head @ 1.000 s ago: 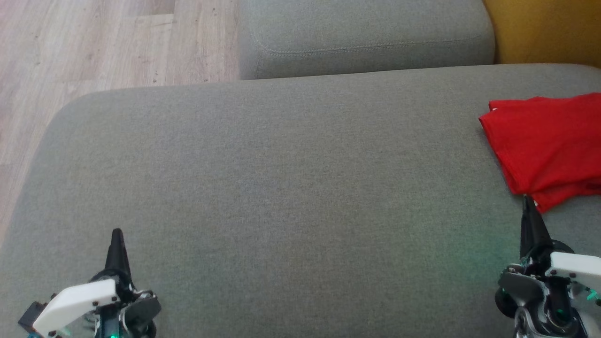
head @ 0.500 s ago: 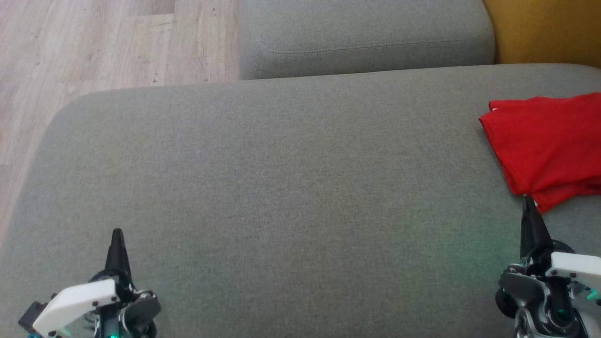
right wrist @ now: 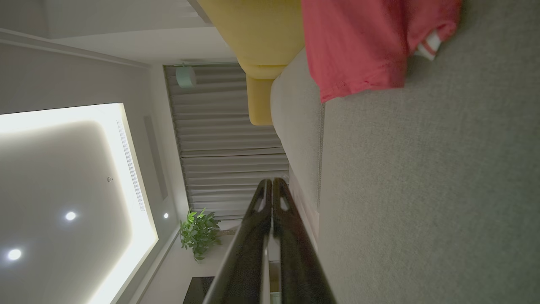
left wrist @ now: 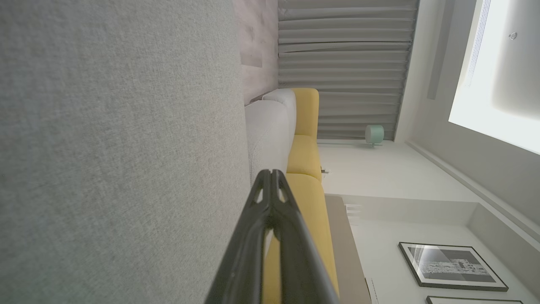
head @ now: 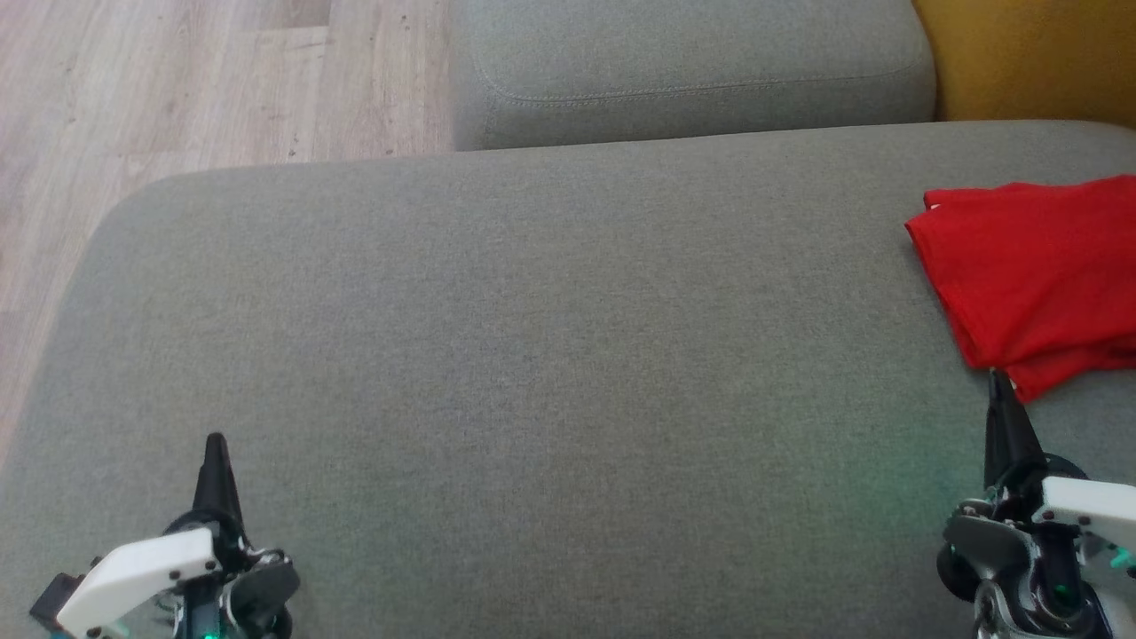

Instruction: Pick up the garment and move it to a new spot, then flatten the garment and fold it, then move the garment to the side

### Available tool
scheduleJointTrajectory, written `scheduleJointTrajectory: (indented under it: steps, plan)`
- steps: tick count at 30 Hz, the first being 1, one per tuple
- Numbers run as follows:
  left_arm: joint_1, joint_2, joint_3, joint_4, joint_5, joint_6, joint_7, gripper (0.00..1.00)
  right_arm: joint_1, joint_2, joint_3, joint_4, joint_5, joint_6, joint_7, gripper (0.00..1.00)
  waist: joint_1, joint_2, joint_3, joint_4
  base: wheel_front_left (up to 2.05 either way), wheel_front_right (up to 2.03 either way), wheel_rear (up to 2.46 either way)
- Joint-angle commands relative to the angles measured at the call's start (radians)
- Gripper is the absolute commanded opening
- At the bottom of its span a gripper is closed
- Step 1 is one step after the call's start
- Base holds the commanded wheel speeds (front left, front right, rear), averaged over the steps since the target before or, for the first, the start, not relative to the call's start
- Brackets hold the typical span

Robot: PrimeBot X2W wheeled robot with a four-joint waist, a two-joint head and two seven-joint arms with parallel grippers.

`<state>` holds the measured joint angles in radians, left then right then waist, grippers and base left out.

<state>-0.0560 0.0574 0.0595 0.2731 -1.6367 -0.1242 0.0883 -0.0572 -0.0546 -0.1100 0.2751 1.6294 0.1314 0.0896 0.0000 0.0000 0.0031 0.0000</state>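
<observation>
The right gripper (head: 1000, 383) has its two dark fingers pressed together on nothing. Its tip sits just short of the near corner of the red garment (head: 1034, 271); whether tip and cloth touch I cannot tell. The garment lies just ahead of that gripper and to its right, flat on the grey sofa seat (head: 532, 355). It is doubled over, so layered edges show along its near side, and it runs out past the head view's right border. The left gripper (head: 216, 441) is likewise closed and empty, over the seat and well apart from the garment, with bare grey fabric ahead of it.

From this, the moving, flattening and folding look done, and the garment already lies off to the side. Little seems left to do, though the hidden part of the fold cannot be checked.

Counted: two grippers, one garment, one grey seat, and one grey back cushion (head: 692, 71) beyond it. There is also one yellow cushion (head: 1029, 53) far ahead of the right gripper, and one stretch of wooden floor (head: 177, 98) ahead and left of the left gripper.
</observation>
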Motion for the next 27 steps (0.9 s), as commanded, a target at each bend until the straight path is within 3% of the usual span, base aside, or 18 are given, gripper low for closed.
scheduleJointTrajectory:
  steps: [1, 27]
  plan:
    - [-0.05, 0.009, 0.032, -0.029, 0.01, -0.007, 0.007, 0.0, -0.049, -0.01, 0.016, -0.031, -0.004, -0.001, 0.008, 0.0, 0.0, 0.0, 0.0, 0.0, 0.0, 0.0, 0.0]
    - [-0.051, 0.004, 0.039, -0.029, 0.015, -0.007, 0.012, 0.0, -0.049, -0.006, 0.01, -0.031, -0.009, -0.001, 0.012, 0.0, 0.0, 0.0, 0.0, 0.0, 0.0, 0.0, 0.0]
